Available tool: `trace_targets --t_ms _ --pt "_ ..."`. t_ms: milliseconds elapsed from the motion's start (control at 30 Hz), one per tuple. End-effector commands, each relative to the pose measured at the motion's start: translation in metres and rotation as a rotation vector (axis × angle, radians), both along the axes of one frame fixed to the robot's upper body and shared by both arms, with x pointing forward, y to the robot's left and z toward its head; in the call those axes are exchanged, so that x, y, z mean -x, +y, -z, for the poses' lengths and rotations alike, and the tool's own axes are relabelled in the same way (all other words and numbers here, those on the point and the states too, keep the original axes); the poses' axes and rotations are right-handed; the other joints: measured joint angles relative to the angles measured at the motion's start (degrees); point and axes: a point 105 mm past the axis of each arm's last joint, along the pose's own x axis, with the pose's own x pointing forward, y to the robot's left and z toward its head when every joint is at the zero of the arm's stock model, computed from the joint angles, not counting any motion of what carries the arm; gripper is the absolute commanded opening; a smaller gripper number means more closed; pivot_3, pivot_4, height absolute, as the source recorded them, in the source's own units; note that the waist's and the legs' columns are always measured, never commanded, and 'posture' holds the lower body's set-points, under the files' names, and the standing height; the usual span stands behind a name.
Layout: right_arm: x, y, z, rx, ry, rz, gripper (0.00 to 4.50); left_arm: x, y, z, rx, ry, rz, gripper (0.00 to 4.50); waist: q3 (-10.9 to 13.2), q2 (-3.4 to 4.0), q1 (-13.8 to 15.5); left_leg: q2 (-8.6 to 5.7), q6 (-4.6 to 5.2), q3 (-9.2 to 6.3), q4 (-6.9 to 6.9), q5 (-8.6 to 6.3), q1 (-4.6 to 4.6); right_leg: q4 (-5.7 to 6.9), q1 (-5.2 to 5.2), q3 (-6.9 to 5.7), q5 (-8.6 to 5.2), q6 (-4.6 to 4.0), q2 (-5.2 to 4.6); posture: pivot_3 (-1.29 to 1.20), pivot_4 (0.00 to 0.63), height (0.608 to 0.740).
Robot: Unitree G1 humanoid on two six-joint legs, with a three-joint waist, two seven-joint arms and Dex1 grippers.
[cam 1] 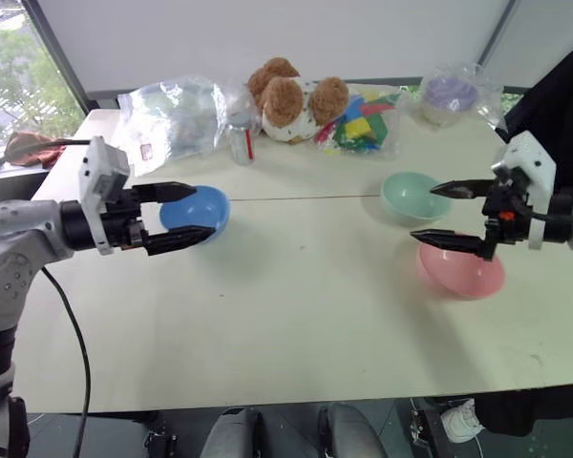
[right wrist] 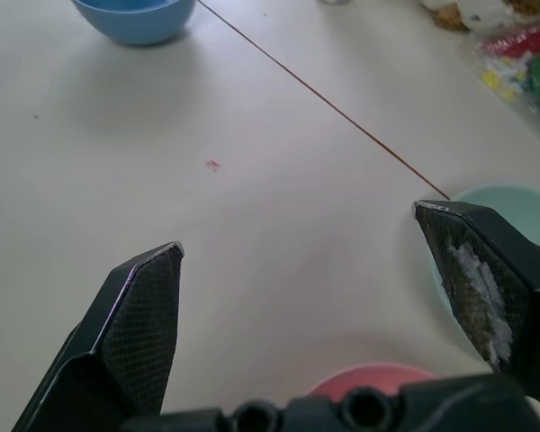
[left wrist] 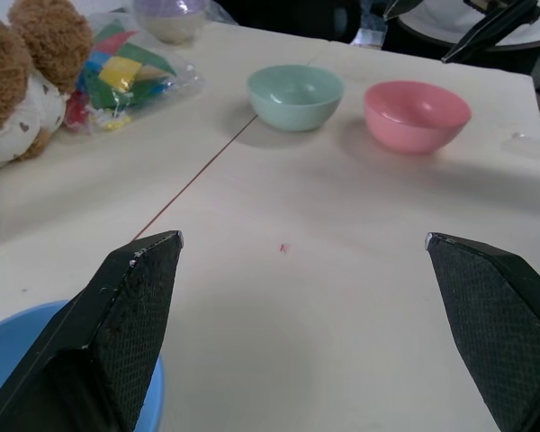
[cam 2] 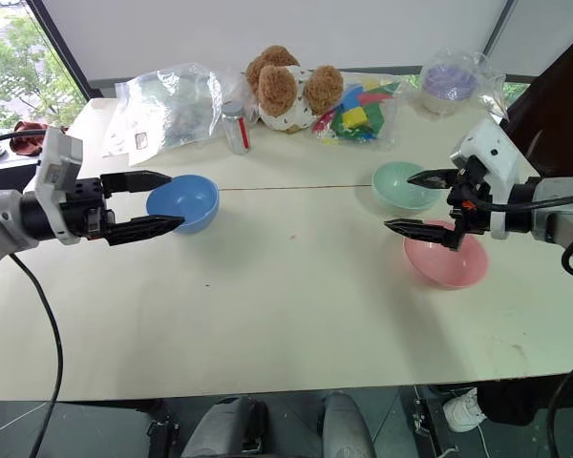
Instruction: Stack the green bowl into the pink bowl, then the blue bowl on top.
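The blue bowl [cam 1: 197, 212] sits upright on the left of the white table [cam 1: 296, 315]. My left gripper [cam 1: 189, 212] hovers open in front of it, fingers spread above and below its near side, holding nothing. On the right, the green bowl [cam 1: 413, 196] stands upright, with the pink bowl [cam 1: 463, 272] just nearer than it. My right gripper [cam 1: 439, 212] is open above the gap between those two bowls, its lower finger over the pink bowl's rim, and it holds nothing.
Along the far edge of the table lie a clear plastic bag [cam 1: 172, 114], a small bottle [cam 1: 241, 138], a brown teddy bear [cam 1: 291, 95], a bag of coloured blocks [cam 1: 363, 119] and a wrapped purple bowl [cam 1: 449, 95]. A person's shoe [cam 1: 458, 420] shows under the near right corner.
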Motion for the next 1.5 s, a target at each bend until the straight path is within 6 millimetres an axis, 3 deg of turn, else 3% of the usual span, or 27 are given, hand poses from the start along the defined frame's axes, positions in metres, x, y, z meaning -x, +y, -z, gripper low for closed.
trace_targets --t_ms 33,233,367,567,667,867,900,967,1033,1133,1233,1333,1433,1500 --pt "0.002 -0.016 -0.001 0.049 -0.008 0.116 4.50 -0.001 -0.002 -0.006 -0.004 -0.040 0.013 4.48 0.0 0.00 0.0 0.00 0.00 0.00 0.00 0.00 0.00 0.00 0.00 0.00 0.00 0.00 0.00 0.00 0.150 0.740" --pt "0.015 -0.026 0.046 0.077 0.121 0.231 4.50 -0.004 -0.003 -0.002 -0.009 -0.033 0.024 4.48 0.0 0.00 0.1 0.00 -0.01 0.01 -0.01 0.01 -0.01 -0.03 0.01 0.00 0.00 0.00 0.01 0.00 0.150 0.740" --pt "0.021 -0.033 0.087 0.177 0.192 0.276 4.50 -0.005 -0.004 -0.002 -0.011 -0.032 0.030 4.48 0.0 -0.03 0.0 0.00 0.08 0.01 0.02 -0.04 0.00 -0.02 0.05 0.00 0.00 0.00 0.04 0.00 0.150 0.740" --pt "0.017 -0.035 0.109 0.222 0.204 0.291 4.50 -0.005 -0.003 -0.003 -0.018 -0.031 0.030 4.48 0.0 -0.02 0.0 0.00 0.04 0.03 0.03 -0.02 0.01 0.00 0.04 0.00 0.00 0.01 0.14 0.00 0.150 0.740" --pt "0.013 -0.035 0.112 0.227 0.200 0.281 3.64 -0.004 -0.002 -0.002 -0.023 -0.031 0.026 4.50 0.0 -0.02 0.0 0.00 0.05 0.03 0.05 -0.02 0.01 -0.01 0.05 0.00 0.00 0.01 0.17 0.00 0.150 0.740" --pt "0.011 -0.030 0.107 0.229 0.189 0.233 0.39 -0.004 0.001 -0.002 -0.025 -0.038 0.009 4.50 0.0 -0.03 0.0 0.00 0.05 0.02 0.05 -0.02 0.01 -0.01 0.05 0.00 0.00 0.01 0.29 0.00 0.150 0.740" --pt "0.010 -0.029 0.105 0.231 0.183 0.226 0.07 -0.004 0.002 -0.002 -0.026 -0.039 0.007 4.50 0.0 -0.04 0.0 0.00 0.05 0.01 0.05 -0.02 0.01 -0.01 0.06 0.00 0.00 0.01 0.29 0.00 0.150 0.740" --pt "0.009 -0.025 0.100 0.237 0.165 0.203 0.07 -0.004 0.003 -0.002 -0.026 -0.040 0.003 4.50 0.0 -0.05 0.0 0.01 0.06 0.01 0.07 -0.02 0.01 -0.01 0.08 0.00 0.00 0.01 0.29 0.00 0.150 0.740" --pt "0.008 -0.018 0.088 0.266 0.122 0.149 0.07 -0.004 0.004 -0.003 -0.026 -0.042 -0.004 4.50 0.0 -0.05 0.0 0.01 0.10 0.01 0.08 -0.05 0.02 0.00 0.08 0.01 0.00 0.01 0.29 0.00 0.150 0.740" --pt "0.015 0.019 0.060 0.252 0.056 -0.044 0.07 -0.005 0.008 -0.006 -0.027 -0.049 -0.017 4.50 0.0 -0.02 -0.2 0.03 0.09 0.01 0.06 -0.04 0.02 0.01 0.05 0.02 0.00 0.01 0.29 0.00 0.150 0.740" --pt "0.012 0.051 0.048 0.290 -0.025 -0.202 0.07 -0.006 0.009 -0.008 -0.026 -0.052 -0.022 4.50 0.0 -0.02 -0.3 0.09 0.08 -0.01 0.04 -0.04 0.04 0.02 0.02 0.02 0.00 0.01 0.31 0.00 0.150 0.740" --pt "0.007 0.082 0.048 0.308 -0.074 -0.336 0.07 -0.005 0.007 -0.010 -0.026 -0.054 -0.008 4.50 0.0 -0.04 -0.2 0.10 0.07 -0.03 0.04 -0.04 0.05 0.01 0.03 0.01 0.00 0.01 0.32 0.00 0.150 0.740" --pt "0.010 0.117 0.064 0.334 -0.067 -0.520 0.07 -0.001 0.006 -0.021 -0.006 -0.074 0.007 4.50 0.0 -0.05 0.0 0.08 0.01 -0.02 0.06 0.00 0.01 0.01 0.03 0.01 0.00 0.01 0.30 0.00 0.150 0.740" --pt "0.005 0.128 0.073 0.367 -0.072 -0.576 0.07 -0.001 0.008 -0.028 0.008 -0.088 0.006 4.50 0.0 -0.05 0.0 0.07 -0.03 -0.02 0.07 0.03 0.00 0.01 0.02 0.00 0.00 0.01 0.31 0.00 0.150 0.740"
